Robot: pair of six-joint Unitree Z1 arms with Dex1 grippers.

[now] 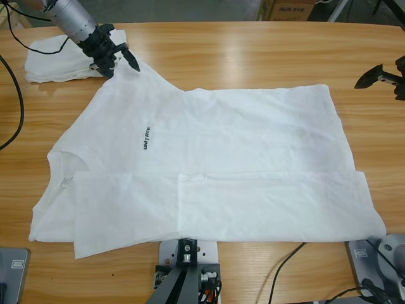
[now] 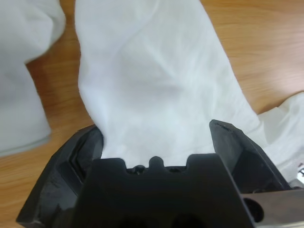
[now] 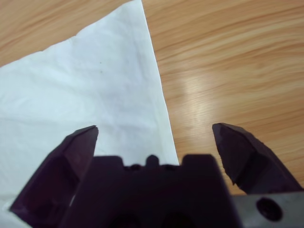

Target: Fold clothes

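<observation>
- Left wrist view: the left pincer (image 2: 156, 142) stands with its jaws apart, and white cloth of the T-shirt (image 2: 152, 85) lies between them, running right up to the black body.
- Ahead of those jaws the cloth stretches away as a broad band over the wooden surface (image 2: 266, 42); off to the pincer's left, across a strip of bare wood, lies the folded white bundle (image 2: 21, 71).
- Right wrist view: the right pincer (image 3: 156, 137) is spread wide with nothing between its jaws; a corner edge of the shirt lies beneath its left jaw and runs forward, while bare wood lies under its right jaw.
- High view: the left pincer sits at the shirt's far sleeve, just beside the bundle in the upper left corner.
- From there the lettered shirt lies spread flat across the middle of the surface, its near edge folded up over itself, with small black lettering (image 1: 146, 137) on the chest.
- The right pincer is at the right edge, clear of the shirt.
</observation>
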